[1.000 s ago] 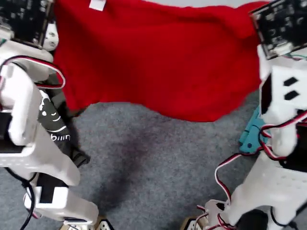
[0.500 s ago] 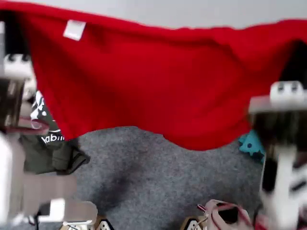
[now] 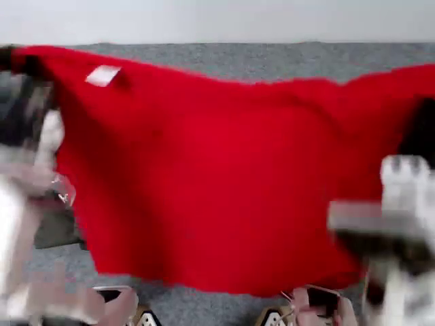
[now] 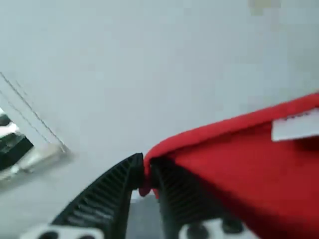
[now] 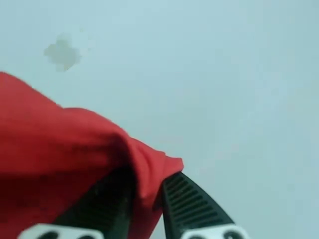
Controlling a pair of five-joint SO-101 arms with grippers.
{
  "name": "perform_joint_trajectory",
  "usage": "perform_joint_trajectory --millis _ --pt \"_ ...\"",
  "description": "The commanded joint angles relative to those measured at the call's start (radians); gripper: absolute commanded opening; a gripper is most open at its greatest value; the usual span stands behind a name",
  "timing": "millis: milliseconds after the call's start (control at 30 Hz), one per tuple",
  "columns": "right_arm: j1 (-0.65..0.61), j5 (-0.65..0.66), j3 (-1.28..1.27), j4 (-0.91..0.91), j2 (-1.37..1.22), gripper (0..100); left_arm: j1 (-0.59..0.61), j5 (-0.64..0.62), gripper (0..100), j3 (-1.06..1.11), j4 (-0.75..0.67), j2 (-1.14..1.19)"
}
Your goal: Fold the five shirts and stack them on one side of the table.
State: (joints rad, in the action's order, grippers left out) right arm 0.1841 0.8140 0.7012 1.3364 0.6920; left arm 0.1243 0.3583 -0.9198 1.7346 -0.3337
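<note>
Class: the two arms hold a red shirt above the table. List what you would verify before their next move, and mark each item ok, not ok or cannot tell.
1. The left gripper is clamped on the red shirt: ok.
2. The right gripper is clamped on the shirt's other end: ok.
3. The shirt is spread wide between the arms, not bunched: ok.
4. The white tag is showing, so the shirt's orientation is known: ok.
5. The shirt's lower hem is resting on the table: cannot tell.
6. The dark shirt is clear of the red one: cannot tell.
</note>
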Motion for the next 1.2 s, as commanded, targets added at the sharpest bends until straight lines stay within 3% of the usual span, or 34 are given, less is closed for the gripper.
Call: perform_joint_trajectory --millis 0,133,267,333,467,933,1167 --pt "-0.005 0.003 -0.143 0.031 -0.15 1.0 0.006 0.009 0 0.371 -0.087 -0.014" --pt "-0.035 0.008 -0.322 0.019 -0.298 1.0 0.006 0.011 0 0.797 -0.373 -0.012" --pt "-0.059 0.003 -0.448 -0.117 -0.452 1.0 0.006 0.012 0 1.164 -0.741 -0.008" --pt "-0.062 0.002 -0.488 -0.206 -0.519 1.0 0.006 0.043 0 1.268 -0.891 0.026" --pt "-0.062 -0.028 -0.509 -0.381 -0.642 1.0 0.012 0.068 0 1.264 -1.013 0.189" --pt "-0.107 -0.057 -0.508 -0.912 -0.823 1.0 0.014 0.068 0 0.584 -1.017 0.744" --pt "-0.124 -0.054 -0.508 -0.974 -0.872 1.0 0.005 0.071 0 0.274 -0.783 0.887"
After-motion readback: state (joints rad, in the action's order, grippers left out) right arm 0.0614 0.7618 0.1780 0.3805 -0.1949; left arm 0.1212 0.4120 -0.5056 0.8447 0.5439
